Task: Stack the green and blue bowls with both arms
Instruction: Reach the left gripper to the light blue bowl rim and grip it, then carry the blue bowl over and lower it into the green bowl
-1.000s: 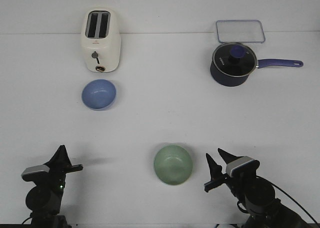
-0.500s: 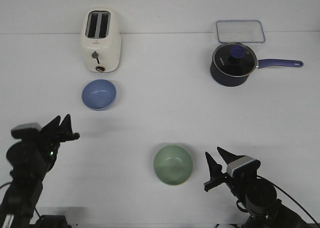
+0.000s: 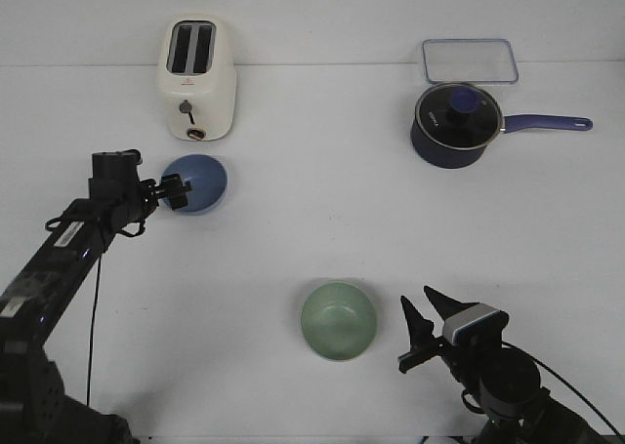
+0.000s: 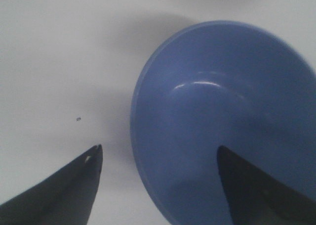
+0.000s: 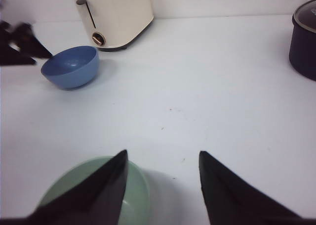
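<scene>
The blue bowl (image 3: pixel 198 182) sits on the white table in front of the toaster; it also shows in the left wrist view (image 4: pixel 232 121) and the right wrist view (image 5: pixel 70 67). My left gripper (image 3: pixel 176 190) is open at the bowl's left rim, one finger over the inside, one outside (image 4: pixel 158 153). The green bowl (image 3: pixel 338 320) sits near the front centre and shows in the right wrist view (image 5: pixel 136 202). My right gripper (image 3: pixel 420 329) is open and empty just right of it (image 5: pixel 163 158).
A cream toaster (image 3: pixel 196 78) stands just behind the blue bowl. A dark navy saucepan (image 3: pixel 454 124) with a long handle and a clear lidded container (image 3: pixel 469 60) are at the back right.
My left arm has swung from the front left corner forward to the blue bowl, and its open gripper now straddles the bowl's rim. The right arm and both bowls have not moved.
</scene>
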Available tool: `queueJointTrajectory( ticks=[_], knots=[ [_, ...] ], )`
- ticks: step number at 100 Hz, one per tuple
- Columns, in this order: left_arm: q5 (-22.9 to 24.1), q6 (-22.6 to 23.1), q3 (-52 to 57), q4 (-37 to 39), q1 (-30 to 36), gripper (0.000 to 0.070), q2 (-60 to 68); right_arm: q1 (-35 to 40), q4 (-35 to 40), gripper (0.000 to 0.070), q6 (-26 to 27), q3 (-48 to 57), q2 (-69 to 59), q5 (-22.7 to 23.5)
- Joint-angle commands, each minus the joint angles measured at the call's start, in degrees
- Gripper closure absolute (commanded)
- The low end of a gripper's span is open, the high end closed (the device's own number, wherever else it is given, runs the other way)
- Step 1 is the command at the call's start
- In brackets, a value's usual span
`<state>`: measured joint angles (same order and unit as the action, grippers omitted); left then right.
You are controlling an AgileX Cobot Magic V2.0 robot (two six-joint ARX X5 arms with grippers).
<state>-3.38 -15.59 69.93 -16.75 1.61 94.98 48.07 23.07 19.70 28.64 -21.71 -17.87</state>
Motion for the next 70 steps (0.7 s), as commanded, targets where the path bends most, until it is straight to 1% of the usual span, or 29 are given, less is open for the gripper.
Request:
queueJointTrajectory(
  ticks=[1, 12, 15, 19, 28, 31, 34, 57, 66, 70],
  knots=[
    [-0.09, -0.22, 2.62, 0.20, -0.26, 0.0268, 3.56, 0.57, -0.76, 0.0406, -0.46, 0.20, -0.13, -0.17],
    [-0.07, -0.52, 4.07, 0.46, -0.42, 0.0291, 7.21, 0.57, -0.79, 0.0406, -0.46, 0.20, -0.13, -0.22],
    [-0.07, -0.52, 4.22, 0.48, -0.44, 0.0313, 7.76, 0.57, -0.79, 0.0406, -0.46, 0.20, -0.13, -0.22],
    [-0.07, -0.52, 4.37, 0.48, -0.44, 0.0394, 8.28, 0.57, -0.79, 0.0406, -0.46, 0.20, -0.13, -0.20],
    [-0.02, -0.31, 4.37, 0.59, -0.44, 0.0645, 8.46, 0.57, -0.79, 0.0406, -0.44, 0.20, -0.13, -0.20],
    [-0.02, -0.26, 4.37, 0.90, -0.44, 0.0700, 8.46, 0.57, -0.79, 0.0406, -0.46, 0.20, -0.13, -0.20],
    [-0.04, -0.28, 4.37, 1.18, -0.44, 0.0690, 8.46, 0.57, -0.79, 0.0406, -0.44, 0.20, -0.13, -0.20],
    [-0.20, 0.02, 4.46, 0.02, -0.42, 0.0690, 6.58, 0.57, -1.84, 0.0406, -0.46, 0.22, -0.09, -0.20],
    [-3.04, 1.44, 4.46, -0.90, 0.24, 0.0690, 2.51, 0.57, -2.01, 0.0406, -0.48, 0.22, -0.09, -0.20],
    [-3.34, 1.79, 4.46, -1.46, 0.96, 0.0690, 0.07, 0.57, -1.99, 0.0406, -0.48, 0.22, -0.09, -0.20]
  ],
)
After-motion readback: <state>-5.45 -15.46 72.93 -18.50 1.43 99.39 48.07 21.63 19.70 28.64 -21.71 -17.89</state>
